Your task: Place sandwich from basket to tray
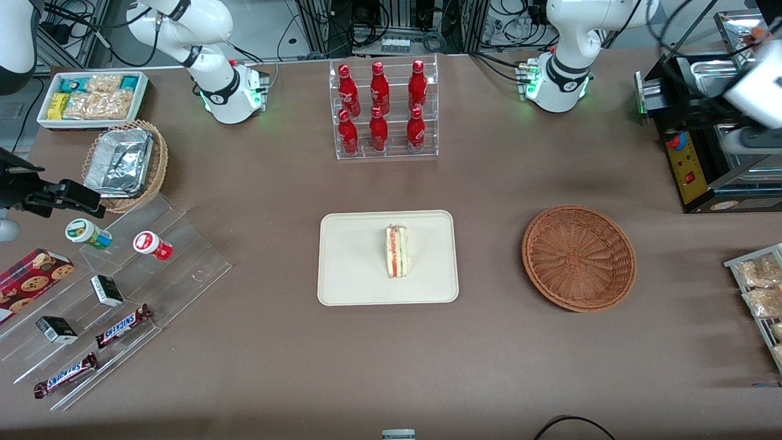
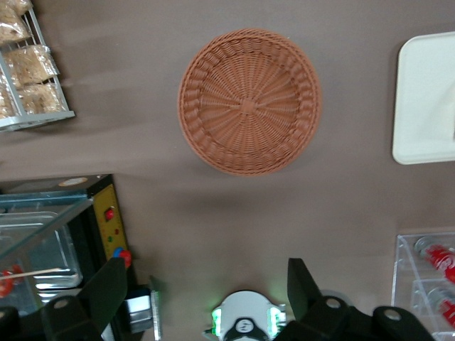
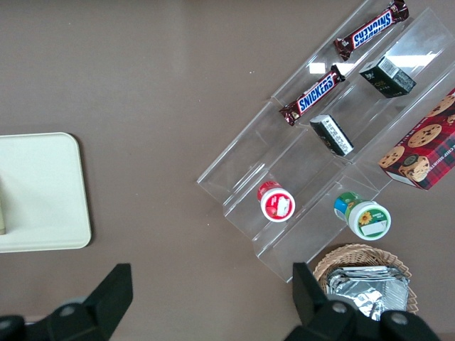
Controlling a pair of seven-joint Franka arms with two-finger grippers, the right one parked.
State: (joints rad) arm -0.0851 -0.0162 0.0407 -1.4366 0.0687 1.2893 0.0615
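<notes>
The sandwich (image 1: 397, 252), a pale wedge with red and green filling, lies on the cream tray (image 1: 348, 263) in the middle of the table. The reddish-brown wicker basket (image 1: 578, 258) is empty and stands beside the tray, toward the working arm's end. My left gripper (image 2: 205, 288) is open and empty. It hangs high above the table, toward the working arm's end. It looks down on the basket (image 2: 249, 101) and on one corner of the tray (image 2: 426, 99). Its dark fingers (image 2: 106, 288) stand wide apart.
A clear rack of red bottles (image 1: 386, 110) stands farther from the front camera than the tray. A black machine (image 1: 708, 146) and a wire rack of snack packs (image 1: 760, 293) sit at the working arm's end. Acrylic steps with snacks (image 1: 110, 293), a foil-tray basket (image 1: 125, 162) and a white bin (image 1: 91, 98) sit toward the parked arm's end.
</notes>
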